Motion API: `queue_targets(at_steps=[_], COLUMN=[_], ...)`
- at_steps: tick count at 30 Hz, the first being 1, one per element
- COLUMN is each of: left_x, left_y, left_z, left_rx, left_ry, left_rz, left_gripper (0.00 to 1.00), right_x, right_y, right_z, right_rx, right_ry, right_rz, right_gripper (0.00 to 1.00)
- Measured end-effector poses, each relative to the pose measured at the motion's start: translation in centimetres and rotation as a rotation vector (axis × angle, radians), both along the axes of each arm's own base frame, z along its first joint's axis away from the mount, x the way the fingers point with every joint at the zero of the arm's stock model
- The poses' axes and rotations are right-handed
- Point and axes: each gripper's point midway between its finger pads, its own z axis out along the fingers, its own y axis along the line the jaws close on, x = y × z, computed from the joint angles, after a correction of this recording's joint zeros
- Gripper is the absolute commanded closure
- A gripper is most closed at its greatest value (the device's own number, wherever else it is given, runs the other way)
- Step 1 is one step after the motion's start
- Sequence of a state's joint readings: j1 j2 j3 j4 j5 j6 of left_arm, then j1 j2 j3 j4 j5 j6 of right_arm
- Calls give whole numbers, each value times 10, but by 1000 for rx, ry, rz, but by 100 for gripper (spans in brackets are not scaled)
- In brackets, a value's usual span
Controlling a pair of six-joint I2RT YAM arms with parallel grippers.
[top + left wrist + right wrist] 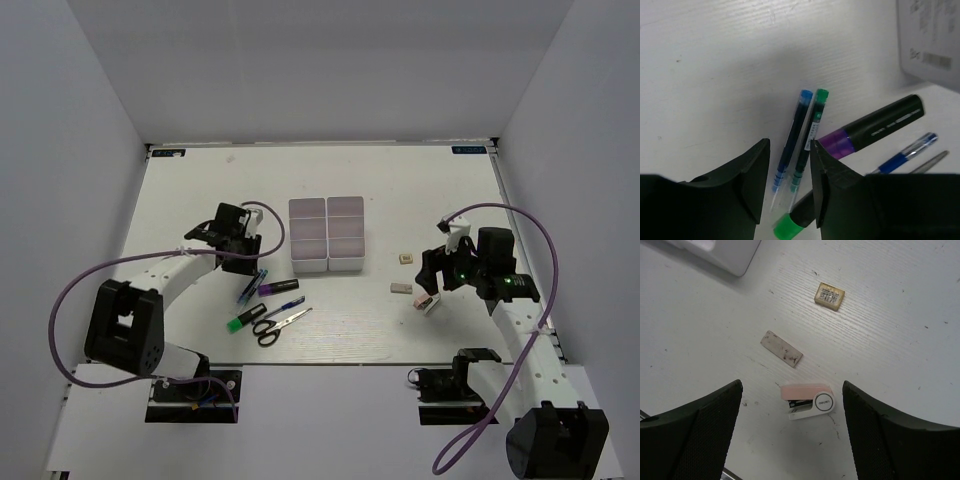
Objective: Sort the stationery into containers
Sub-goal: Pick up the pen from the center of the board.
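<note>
The containers [326,235], a two-by-three block of white bins, stand mid-table. My left gripper [243,268] is open; in the left wrist view [788,185] its fingers straddle the tips of a thin blue pen [790,140] and a thin green pen [809,131] lying side by side. A purple marker [875,127], a green-capped marker [790,225] and another blue pen [907,152] lie close by. Black-handled scissors [275,325] lie nearer the front. My right gripper [790,435] is wide open above a pink-white stapler [807,401]. A flat eraser [781,348] and a beige eraser [829,295] lie beyond it.
White walls enclose the table on the left, back and right. The table's front edge [330,362] runs just beyond the scissors. A bin corner [720,252] shows at the upper left of the right wrist view. Purple cables loop beside both arms.
</note>
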State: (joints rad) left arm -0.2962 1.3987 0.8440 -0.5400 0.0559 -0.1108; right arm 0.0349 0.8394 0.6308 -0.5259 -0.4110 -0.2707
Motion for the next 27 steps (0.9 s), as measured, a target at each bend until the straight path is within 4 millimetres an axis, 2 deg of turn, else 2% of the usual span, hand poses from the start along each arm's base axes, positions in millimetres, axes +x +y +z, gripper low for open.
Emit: queue_targets(at_steps=[5, 19, 23, 27], left_x=[-12, -18, -18, -19], left_y=[8, 9, 9, 11], left_z=[-25, -39, -39, -45], left_rx=[105, 187, 205, 242], left_ry=[83, 114, 112, 123], left_rz=[-58, -129, -140, -147], left_gripper=[54, 58, 63, 63], right_x=[-1, -3, -3, -3], right_y=[2, 3, 3, 3], right_z=[3, 6, 7, 7], right_rx=[6, 11, 11, 11], right_ry=[-6, -4, -5, -6], right_rz=[10, 14, 14, 14], right_gripper=[17, 15, 15, 15])
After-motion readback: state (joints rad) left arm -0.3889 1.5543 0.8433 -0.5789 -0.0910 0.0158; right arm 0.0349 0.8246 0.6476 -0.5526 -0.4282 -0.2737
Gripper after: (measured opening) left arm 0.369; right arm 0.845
